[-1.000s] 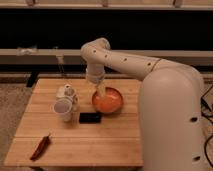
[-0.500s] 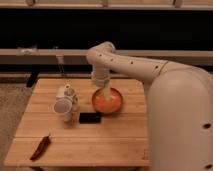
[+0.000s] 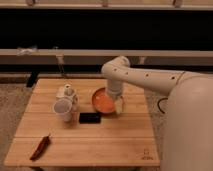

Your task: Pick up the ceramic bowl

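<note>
The ceramic bowl is shallow, round and orange-red with a glossy inside. It sits on the wooden table, right of centre. My gripper hangs from the white arm and overlaps the bowl's right rim in the view. Whether it touches the rim is unclear.
A white paper cup and a smaller white object stand left of the bowl. A black flat object lies just in front of the bowl. A red chili pepper lies at the front left. My large white body fills the right side.
My arm and gripper have moved right and down, from the bowl's left side to where they overlap its right rim in the view. The bowl has stayed in place.
</note>
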You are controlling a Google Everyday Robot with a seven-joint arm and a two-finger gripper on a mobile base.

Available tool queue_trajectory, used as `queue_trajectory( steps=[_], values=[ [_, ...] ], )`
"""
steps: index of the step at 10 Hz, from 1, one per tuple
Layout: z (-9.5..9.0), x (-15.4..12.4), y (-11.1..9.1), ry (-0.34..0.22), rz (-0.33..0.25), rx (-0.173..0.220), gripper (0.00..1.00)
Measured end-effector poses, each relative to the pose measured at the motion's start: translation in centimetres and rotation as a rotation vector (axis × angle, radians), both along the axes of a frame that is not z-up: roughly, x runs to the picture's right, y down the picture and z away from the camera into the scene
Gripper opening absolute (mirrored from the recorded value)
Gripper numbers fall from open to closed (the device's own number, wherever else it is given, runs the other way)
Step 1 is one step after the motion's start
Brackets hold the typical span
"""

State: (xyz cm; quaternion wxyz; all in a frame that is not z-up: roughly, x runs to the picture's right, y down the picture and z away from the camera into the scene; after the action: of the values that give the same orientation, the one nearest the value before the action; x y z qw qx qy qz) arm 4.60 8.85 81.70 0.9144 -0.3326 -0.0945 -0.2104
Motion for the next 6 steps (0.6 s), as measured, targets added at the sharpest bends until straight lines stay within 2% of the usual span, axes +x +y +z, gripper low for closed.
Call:
queue_trajectory(
  steps=[2,6],
  values=[
    [1.9,0.4,1.8,0.036,0.043,-0.014,0.80],
    [4.5,2.3,3.2,0.108,0.135,-0.012,0.80]
  ],
)
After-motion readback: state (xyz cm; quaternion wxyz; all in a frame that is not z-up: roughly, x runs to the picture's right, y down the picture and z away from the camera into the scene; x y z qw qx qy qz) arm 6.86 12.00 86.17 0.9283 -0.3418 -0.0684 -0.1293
